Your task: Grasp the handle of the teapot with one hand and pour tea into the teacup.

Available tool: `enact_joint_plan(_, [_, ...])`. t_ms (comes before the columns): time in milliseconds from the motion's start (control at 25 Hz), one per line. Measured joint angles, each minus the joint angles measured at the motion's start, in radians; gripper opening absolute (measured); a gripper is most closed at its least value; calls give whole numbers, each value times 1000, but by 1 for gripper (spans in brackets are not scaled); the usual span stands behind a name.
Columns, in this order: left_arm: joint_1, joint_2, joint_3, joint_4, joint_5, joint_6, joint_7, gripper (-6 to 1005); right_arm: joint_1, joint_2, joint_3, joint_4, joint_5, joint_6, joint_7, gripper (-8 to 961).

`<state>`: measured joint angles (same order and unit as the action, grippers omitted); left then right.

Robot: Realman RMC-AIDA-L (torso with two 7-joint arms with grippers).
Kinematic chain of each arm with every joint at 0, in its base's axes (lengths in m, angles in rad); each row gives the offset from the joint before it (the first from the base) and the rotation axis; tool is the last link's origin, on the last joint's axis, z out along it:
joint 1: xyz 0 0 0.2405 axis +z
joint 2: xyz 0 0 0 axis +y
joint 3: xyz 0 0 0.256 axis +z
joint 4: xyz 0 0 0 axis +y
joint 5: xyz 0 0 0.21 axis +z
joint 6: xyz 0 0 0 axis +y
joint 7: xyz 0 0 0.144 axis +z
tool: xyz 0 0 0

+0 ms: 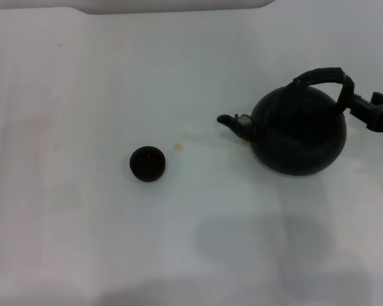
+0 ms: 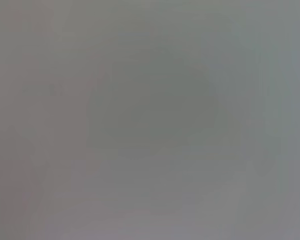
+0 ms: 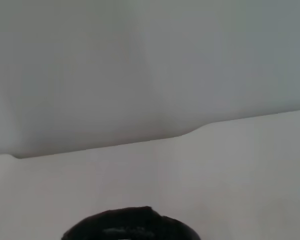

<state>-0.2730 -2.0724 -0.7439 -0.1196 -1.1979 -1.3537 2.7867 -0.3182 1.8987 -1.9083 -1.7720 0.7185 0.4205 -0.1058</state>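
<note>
The black teapot (image 1: 300, 131) is at the right of the white table (image 1: 83, 223), its short spout (image 1: 233, 122) pointing left toward the teacup. The arched handle (image 1: 322, 76) loops over its top. My right gripper (image 1: 352, 101) reaches in from the right edge and is part open at the handle's right end. In the right wrist view only a black curved piece of the handle (image 3: 130, 225) shows at the edge. The small dark teacup (image 1: 147, 163) stands apart, left of the spout. An amber drop of tea (image 1: 177, 146) lies between cup and spout. My left gripper is out of view.
The table's far edge (image 1: 172, 9) runs along the top of the head view, and the right wrist view shows this edge (image 3: 140, 142) against a grey wall. Soft shadows (image 1: 255, 242) lie on the table in front of the teapot.
</note>
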Motion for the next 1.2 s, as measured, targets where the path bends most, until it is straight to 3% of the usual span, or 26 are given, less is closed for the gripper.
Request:
enact_joint_plan(160, [0, -1, 0, 0, 0, -1, 0, 874, -36, 27, 98, 33, 225, 20, -229, 472])
enact_joint_plan(320, [-1, -2, 0, 0, 0, -1, 0, 874, -44, 92, 232, 130, 430, 56, -492, 473])
enact_joint_plan(400, [-3, -2, 0, -3, -1, -1, 0, 874, -23, 114, 311, 211, 574, 95, -646, 472])
enact_joint_plan(600, [-2, -3, 0, -7, -1, -3, -1, 874, 74, 118, 439, 515, 1134, 214, -1130, 469])
enact_joint_plan(640, [-1, -4, 2, -5, 2, -6, 2, 874, 129, 118, 486, 686, 1383, 326, -1351, 469])
enact_joint_plan(680, [1, -4, 3, -6, 3, -6, 2, 874, 129, 118, 486, 686, 1383, 326, -1351, 468])
enact_joint_plan(800, [5, -5, 4, -10, 4, -7, 3, 873, 238, 119, 598, 960, 1616, 520, -1548, 466])
enact_joint_plan(840, [6, -5, 3, -11, 4, -8, 2, 873, 301, 121, 681, 1103, 1669, 606, -1637, 465])
enact_joint_plan(880, [7, -5, 3, -11, 4, -8, 2, 873, 301, 121, 681, 1103, 1669, 606, -1637, 465])
enact_joint_plan(1040, [10, -6, 5, -12, 5, -9, -2, 873, 408, 127, 823, 1333, 1679, 716, -1951, 464])
enact_joint_plan(1200, [11, -6, 10, -14, 7, -11, -2, 873, 490, 128, 851, 1516, 1817, 774, -2276, 467])
